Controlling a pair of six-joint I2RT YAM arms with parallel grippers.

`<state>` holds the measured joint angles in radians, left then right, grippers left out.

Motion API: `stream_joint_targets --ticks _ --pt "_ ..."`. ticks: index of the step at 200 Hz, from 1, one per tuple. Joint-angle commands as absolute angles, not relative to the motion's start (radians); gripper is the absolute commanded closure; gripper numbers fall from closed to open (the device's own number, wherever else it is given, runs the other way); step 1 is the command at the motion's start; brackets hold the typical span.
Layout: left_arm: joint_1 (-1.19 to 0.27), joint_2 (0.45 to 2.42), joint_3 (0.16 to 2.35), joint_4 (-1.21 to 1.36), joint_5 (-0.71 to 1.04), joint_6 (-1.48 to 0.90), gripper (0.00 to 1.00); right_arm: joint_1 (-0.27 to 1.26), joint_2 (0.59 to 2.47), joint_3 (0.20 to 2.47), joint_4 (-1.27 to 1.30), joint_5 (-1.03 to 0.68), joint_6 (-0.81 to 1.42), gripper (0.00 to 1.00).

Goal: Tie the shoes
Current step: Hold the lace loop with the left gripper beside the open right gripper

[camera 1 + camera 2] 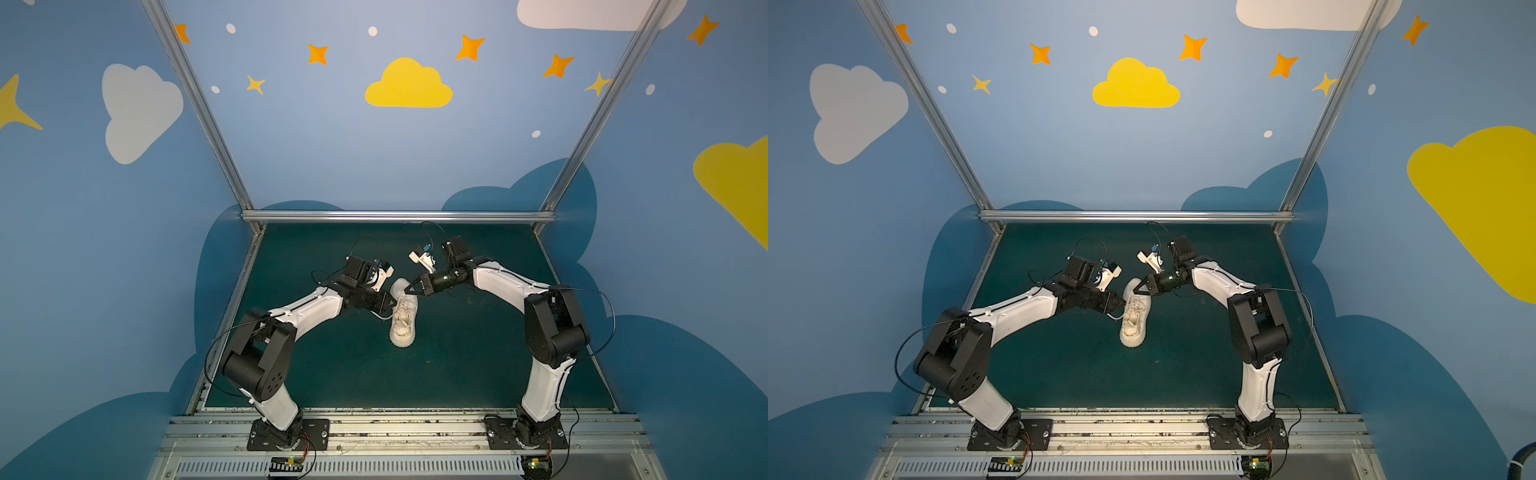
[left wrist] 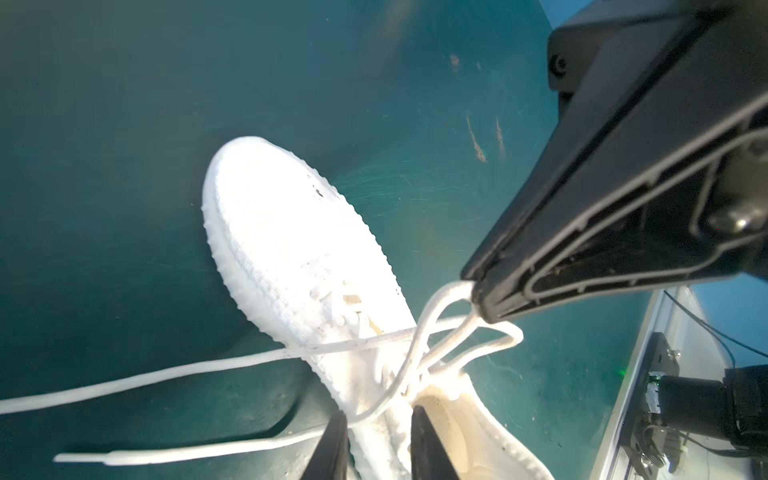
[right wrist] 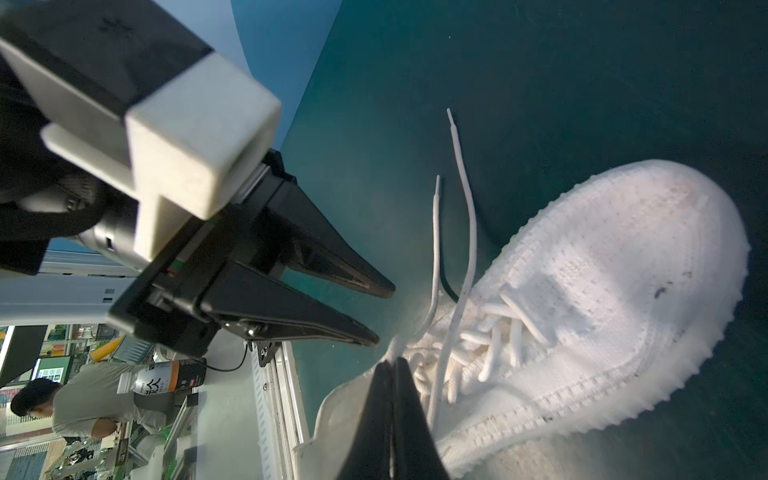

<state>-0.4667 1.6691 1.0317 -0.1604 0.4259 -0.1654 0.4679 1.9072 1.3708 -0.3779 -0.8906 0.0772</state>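
Two lace ends (image 2: 124, 455) lie loose, no bow yet: right gripper (image 2: 476, 291) pinches a loop (image 2: 432, 309) over the shoe (image 2: 282, 232), left gripper (image 3: 383, 314) spread.

We saw white moulded shells (image 1: 307, 309) between black rounded joints (image 1: 257, 361), thin black cables (image 1: 614, 318) trailing loose, screwed black base plates (image 1: 316, 434), and black tapered fingers (image 3: 332, 270).

Robot lab booth, aluminium frame (image 1: 399, 216), cloud-painted walls (image 1: 311, 145), green mat (image 1: 478, 353)
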Motion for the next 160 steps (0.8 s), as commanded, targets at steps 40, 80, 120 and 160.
stream_joint_targets --ticks 40,80,120,160 --pt "-0.471 1.692 1.019 -0.081 0.479 -0.178 0.72 0.465 1.896 1.392 -0.38 -0.902 0.069 1.0" --pt "-0.474 1.715 1.028 -0.066 0.486 -0.183 0.74 0.464 1.896 1.389 -0.38 -0.904 0.069 1.0" --pt "-0.474 1.726 1.034 -0.058 0.486 -0.192 0.92 0.463 1.891 1.385 -0.382 -0.904 0.066 1.0" --pt "-0.474 1.699 1.041 -0.067 0.476 -0.188 0.96 0.462 1.897 1.385 -0.387 -0.905 0.064 0.97"
